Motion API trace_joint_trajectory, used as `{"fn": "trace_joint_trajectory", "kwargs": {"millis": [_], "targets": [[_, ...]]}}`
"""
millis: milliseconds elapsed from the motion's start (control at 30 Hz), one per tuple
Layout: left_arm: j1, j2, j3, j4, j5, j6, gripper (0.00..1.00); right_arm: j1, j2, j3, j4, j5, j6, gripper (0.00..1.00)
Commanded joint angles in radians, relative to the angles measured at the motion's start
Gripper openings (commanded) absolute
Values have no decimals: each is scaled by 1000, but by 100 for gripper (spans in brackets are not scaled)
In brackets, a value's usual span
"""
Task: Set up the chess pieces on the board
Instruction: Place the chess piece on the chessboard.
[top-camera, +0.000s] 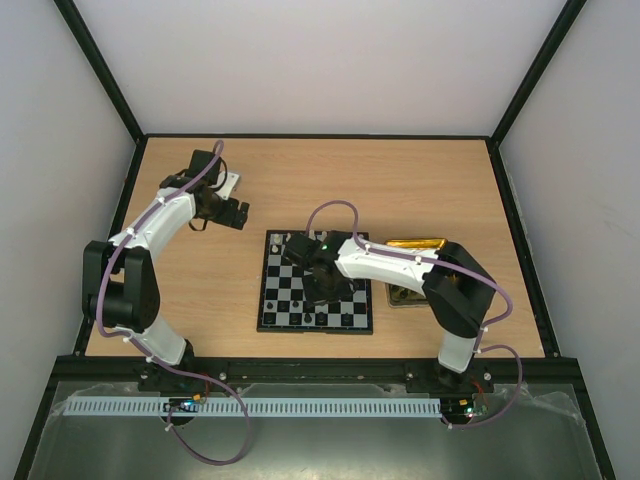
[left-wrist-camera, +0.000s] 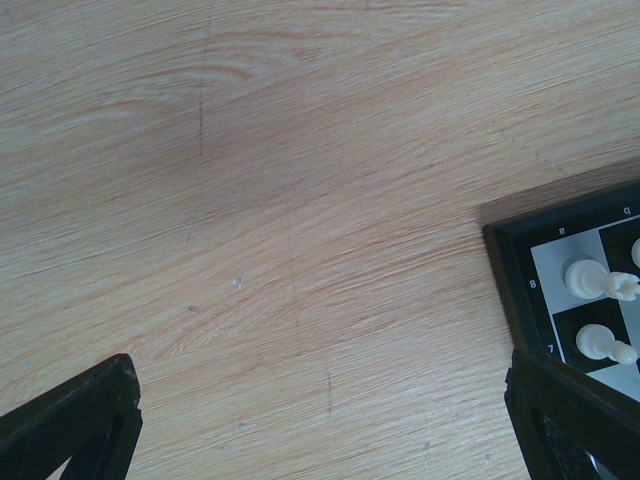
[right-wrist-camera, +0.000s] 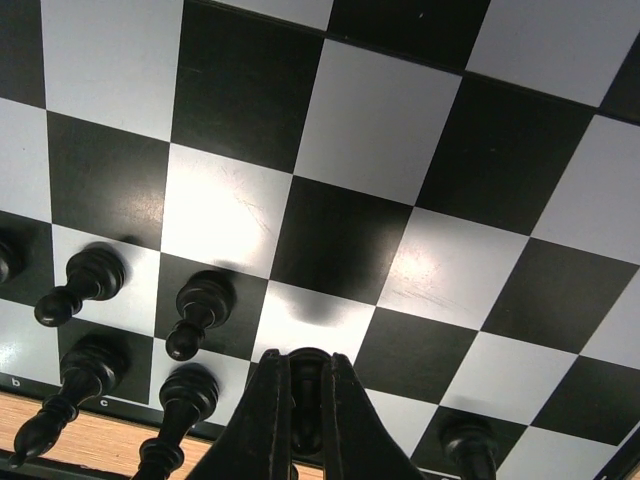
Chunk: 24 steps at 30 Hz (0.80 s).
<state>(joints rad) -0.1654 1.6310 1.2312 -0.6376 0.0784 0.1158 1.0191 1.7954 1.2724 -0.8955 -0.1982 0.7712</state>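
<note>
The board lies mid-table with small black and white chess pieces along its edges. My right gripper hangs low over it. In the right wrist view this gripper is shut on a black chess piece over the squares near the board's edge. Black pieces stand to its left and another to its right. My left gripper is over bare wood left of the board. In the left wrist view it is open and empty, with the board's corner and two white pieces at the right.
A shiny gold tray lies just right of the board, partly under my right arm. The wooden table has black rails along its edges and white walls around it.
</note>
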Motion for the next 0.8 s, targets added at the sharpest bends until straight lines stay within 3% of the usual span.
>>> {"fn": "trace_joint_trajectory", "kwargs": {"millis": [0,767], "targets": [[-6,-26,-7,-5,12,9,99,16,21,19,-25,2,7,2],[-5,-36,-19,-3,11,9,99,18,34,3,-17,-7,11,2]]}}
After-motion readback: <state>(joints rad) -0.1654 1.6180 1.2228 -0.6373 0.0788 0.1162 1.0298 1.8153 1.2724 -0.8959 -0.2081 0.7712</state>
